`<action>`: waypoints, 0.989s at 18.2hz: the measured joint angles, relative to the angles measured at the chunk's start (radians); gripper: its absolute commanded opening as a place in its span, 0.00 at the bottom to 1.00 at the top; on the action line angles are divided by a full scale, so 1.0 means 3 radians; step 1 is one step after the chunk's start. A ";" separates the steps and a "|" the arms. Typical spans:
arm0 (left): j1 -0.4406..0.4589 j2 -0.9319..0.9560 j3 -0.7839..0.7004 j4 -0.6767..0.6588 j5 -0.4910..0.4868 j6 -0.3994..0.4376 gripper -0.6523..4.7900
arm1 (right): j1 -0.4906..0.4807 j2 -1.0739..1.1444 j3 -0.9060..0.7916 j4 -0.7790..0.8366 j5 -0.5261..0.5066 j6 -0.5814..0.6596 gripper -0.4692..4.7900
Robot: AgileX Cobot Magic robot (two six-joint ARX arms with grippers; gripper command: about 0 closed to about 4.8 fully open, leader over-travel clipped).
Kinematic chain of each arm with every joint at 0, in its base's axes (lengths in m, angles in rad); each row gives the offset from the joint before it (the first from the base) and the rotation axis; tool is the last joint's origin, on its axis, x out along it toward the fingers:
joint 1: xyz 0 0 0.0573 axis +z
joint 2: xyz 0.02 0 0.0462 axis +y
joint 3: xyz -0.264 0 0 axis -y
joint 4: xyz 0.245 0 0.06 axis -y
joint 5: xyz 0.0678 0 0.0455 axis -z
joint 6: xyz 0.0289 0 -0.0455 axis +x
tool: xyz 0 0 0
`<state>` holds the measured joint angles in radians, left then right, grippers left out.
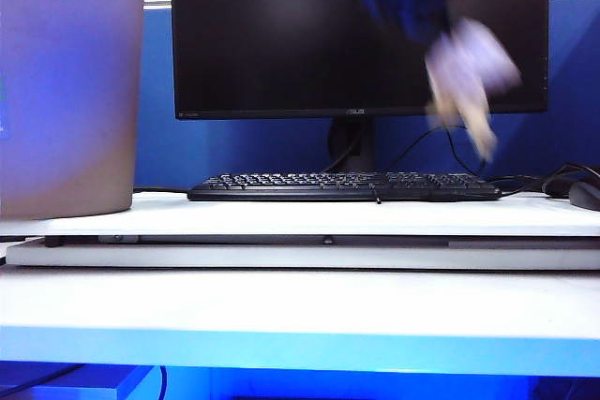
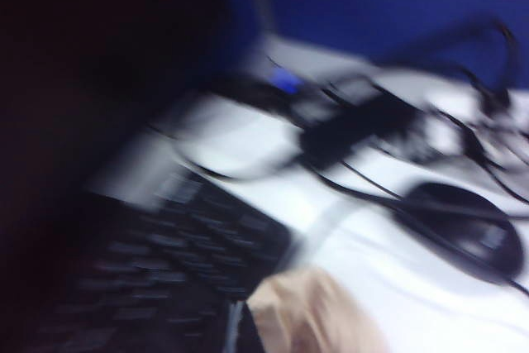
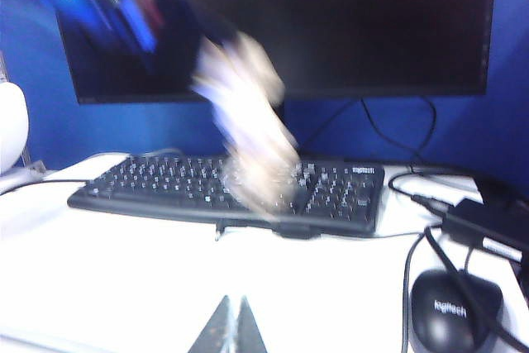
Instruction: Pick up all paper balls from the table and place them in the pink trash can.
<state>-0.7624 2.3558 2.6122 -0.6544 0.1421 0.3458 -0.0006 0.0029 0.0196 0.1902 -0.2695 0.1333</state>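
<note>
One paper ball (image 2: 310, 316), tan-brown (image 1: 469, 91), clamped in my left gripper, jaws closed tight on it. Gripper blurred, up in air before monitor (image 1: 281, 35), above right end of keyboard (image 1: 342, 186). Pink trash can (image 1: 66, 91) well apart, far left on table (image 1: 300, 217). Right gripper (image 3: 231, 328): tips meet, nothing held, level above table, back from keyboard.

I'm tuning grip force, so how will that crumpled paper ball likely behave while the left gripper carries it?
The paper ball, blurred in the left gripper above the keyboard, is probably very light. Its crumpled form suggests it squashes rather than breaks. A dangling end hints it is loose, so it may shed or slip.
</note>
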 measured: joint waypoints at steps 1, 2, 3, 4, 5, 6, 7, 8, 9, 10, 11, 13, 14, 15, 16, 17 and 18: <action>0.0000 -0.0249 -0.0001 -0.0116 -0.0209 0.0142 0.11 | 0.0000 0.0000 0.0000 0.0022 0.0000 0.0000 0.08; 0.0000 -0.0435 -0.0001 -0.0221 -0.0371 0.0257 0.11 | 0.0000 0.0000 0.0000 0.0022 0.0000 0.0000 0.08; 0.0004 -0.0637 0.0001 -0.0331 -0.0577 0.0375 0.11 | 0.0000 0.0000 0.0000 0.0022 0.0000 0.0000 0.08; 0.0024 -0.0835 0.0003 -0.0440 -0.0811 0.0486 0.11 | 0.0000 0.0000 0.0000 0.0022 0.0000 0.0000 0.08; 0.0072 -0.1036 0.0003 -0.0617 -0.1104 0.0626 0.11 | 0.0000 0.0000 0.0000 0.0022 0.0000 0.0000 0.08; 0.0153 -0.1208 0.0003 -0.0749 -0.1362 0.0713 0.11 | 0.0000 0.0000 0.0000 0.0022 0.0000 0.0000 0.08; 0.0284 -0.1391 0.0001 -0.0841 -0.1562 0.0732 0.11 | 0.0000 0.0000 0.0000 0.0022 0.0000 0.0000 0.08; 0.0436 -0.1591 -0.0003 -0.0970 -0.1756 0.0727 0.11 | 0.0001 0.0000 0.0000 0.0023 -0.0004 0.0000 0.08; 0.0566 -0.1789 -0.0003 -0.1088 -0.1958 0.0676 0.11 | 0.0001 0.0000 0.0000 0.0022 -0.0004 0.0000 0.08; 0.0702 -0.2007 0.0000 -0.1153 -0.2089 0.0585 0.11 | 0.0001 0.0000 0.0000 0.0022 -0.0005 0.0000 0.08; 0.0851 -0.2185 0.0006 -0.1247 -0.2127 0.0501 0.11 | 0.0001 0.0000 0.0000 0.0022 -0.0005 0.0000 0.08; 0.1116 -0.2384 0.0013 -0.1530 -0.2122 0.0235 0.11 | 0.0001 0.0000 0.0000 0.0023 -0.0006 0.0000 0.08; 0.1251 -0.2405 0.0011 -0.1658 -0.1911 0.0097 0.11 | 0.0001 0.0000 0.0000 0.0023 -0.0008 0.0000 0.08; 0.1350 -0.2399 -0.0006 -0.1747 -0.1727 -0.0023 0.11 | 0.0001 0.0000 0.0000 0.0023 -0.0009 0.0000 0.08; 0.1378 -0.2397 -0.0081 -0.1793 -0.1670 -0.0108 0.11 | 0.0001 0.0000 0.0000 0.0027 -0.0018 0.0000 0.08; 0.1366 -0.2398 -0.0206 -0.1801 -0.1630 -0.0126 0.11 | 0.0001 0.0000 0.0000 0.0075 -0.0167 0.0001 0.08; 0.1357 -0.2396 -0.0367 -0.1803 -0.1609 -0.0137 0.11 | 0.0001 0.0000 0.0000 0.0164 -0.0369 0.0003 0.08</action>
<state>-0.3553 1.6371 2.5019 -1.1954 -0.3405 0.3046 -0.0002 0.0029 0.0196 0.2394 -0.3801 0.1341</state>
